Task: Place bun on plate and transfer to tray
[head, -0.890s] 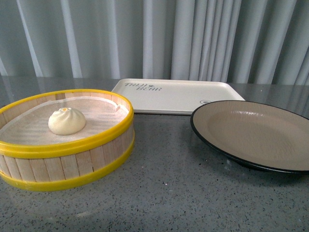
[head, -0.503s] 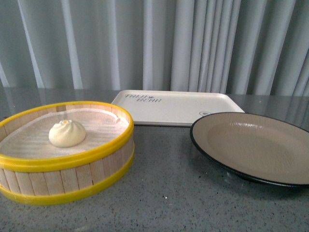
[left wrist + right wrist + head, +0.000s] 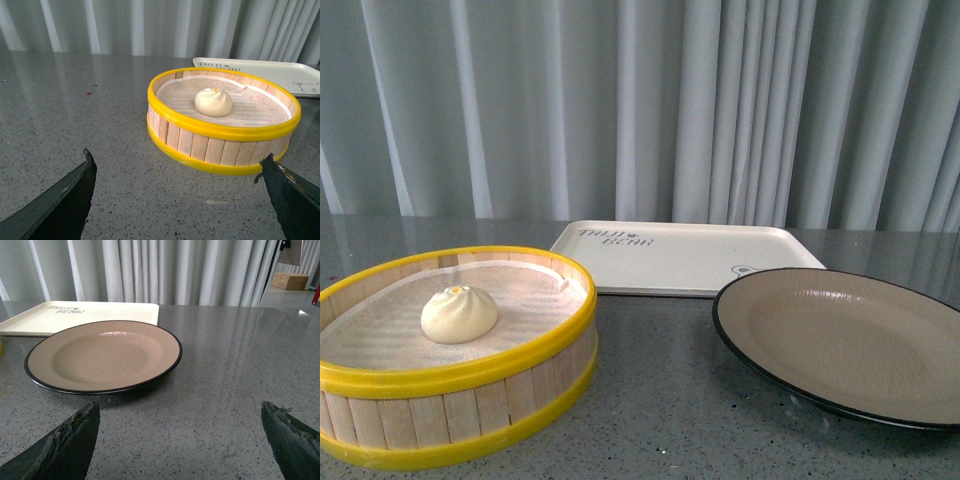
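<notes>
Three items, front view: bun (image 3: 459,314) sat inside yellow-rimmed steamer basket (image 3: 470,376), left; plate (image 3: 840,340) lay right; tray (image 3: 690,255) behind both. Left wrist view: left gripper (image 3: 177,155) spread wide, holding nothing, facing basket. Right wrist view: right gripper (image 3: 180,405) spread wide, holding nothing, facing plate.

Lab-like room: grey curtains (image 3: 720,110), speckled table (image 3: 670,400).

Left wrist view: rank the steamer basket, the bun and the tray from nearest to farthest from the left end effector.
1. The steamer basket: its near wall stands just ahead of the open left end effector.
2. The bun: inside the basket, on the liner near its middle.
3. The tray: beyond the basket's far rim, by the curtain.
</notes>
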Action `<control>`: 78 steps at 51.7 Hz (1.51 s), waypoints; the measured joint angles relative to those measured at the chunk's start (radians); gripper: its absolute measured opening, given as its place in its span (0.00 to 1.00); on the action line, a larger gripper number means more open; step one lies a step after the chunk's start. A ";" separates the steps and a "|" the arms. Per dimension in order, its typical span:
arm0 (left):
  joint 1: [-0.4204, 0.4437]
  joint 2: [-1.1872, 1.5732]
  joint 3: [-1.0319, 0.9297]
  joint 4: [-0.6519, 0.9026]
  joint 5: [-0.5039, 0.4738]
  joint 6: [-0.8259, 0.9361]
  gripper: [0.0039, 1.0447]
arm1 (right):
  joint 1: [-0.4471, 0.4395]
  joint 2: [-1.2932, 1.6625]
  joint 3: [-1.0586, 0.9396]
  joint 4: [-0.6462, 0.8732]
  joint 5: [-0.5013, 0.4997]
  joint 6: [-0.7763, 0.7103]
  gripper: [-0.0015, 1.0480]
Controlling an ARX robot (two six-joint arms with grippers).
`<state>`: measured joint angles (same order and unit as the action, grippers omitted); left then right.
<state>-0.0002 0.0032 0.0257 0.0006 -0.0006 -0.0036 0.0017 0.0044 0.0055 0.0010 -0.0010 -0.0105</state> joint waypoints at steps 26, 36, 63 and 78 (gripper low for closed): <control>-0.029 0.046 0.020 -0.064 -0.080 -0.059 0.94 | 0.000 0.000 0.000 0.000 0.000 0.000 0.92; -0.080 0.431 0.102 0.151 -0.064 -0.218 0.94 | 0.000 0.000 0.000 0.000 0.000 0.000 0.92; -0.213 1.224 0.759 0.185 0.093 -0.003 0.94 | 0.000 -0.001 0.000 0.000 0.000 0.000 0.92; -0.296 1.477 0.951 0.049 -0.070 0.048 0.94 | 0.000 -0.001 0.000 0.000 0.000 0.000 0.92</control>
<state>-0.2966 1.4799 0.9764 0.0494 -0.0704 0.0444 0.0017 0.0036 0.0055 0.0006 -0.0010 -0.0105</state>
